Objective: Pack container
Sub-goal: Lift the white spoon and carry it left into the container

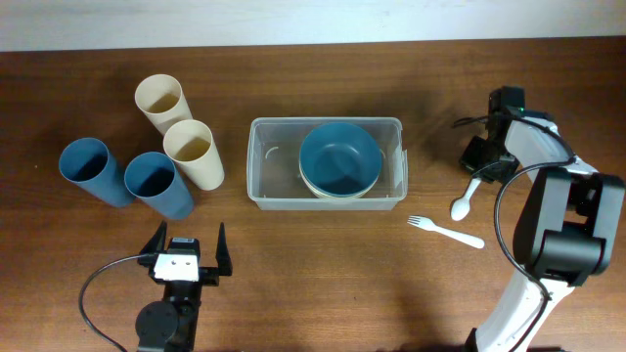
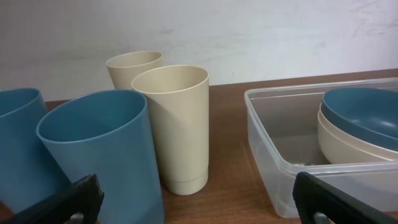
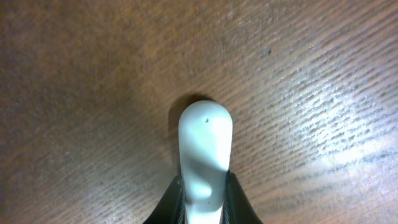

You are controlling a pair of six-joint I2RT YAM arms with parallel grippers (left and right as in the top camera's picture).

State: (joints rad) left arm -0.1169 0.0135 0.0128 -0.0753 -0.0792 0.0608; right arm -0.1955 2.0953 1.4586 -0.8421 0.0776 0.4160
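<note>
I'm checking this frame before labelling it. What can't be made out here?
- Overhead: where the right gripper meets the white spoon, hidden under its own wrist.
- Overhead and left wrist: the inside of the cream bowl, covered by the blue bowl nested in it.
- Right wrist: the spoon's remaining length, cut off by the bottom edge.
- Left wrist: the right end of the container, cut off by the frame edge.

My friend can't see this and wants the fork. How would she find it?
Start at the clear container in the table's middle. Just right of it lie two white utensils. The fork is the nearer one with prongs, lying free; the spoon beside it is pinched by the right gripper.
</note>
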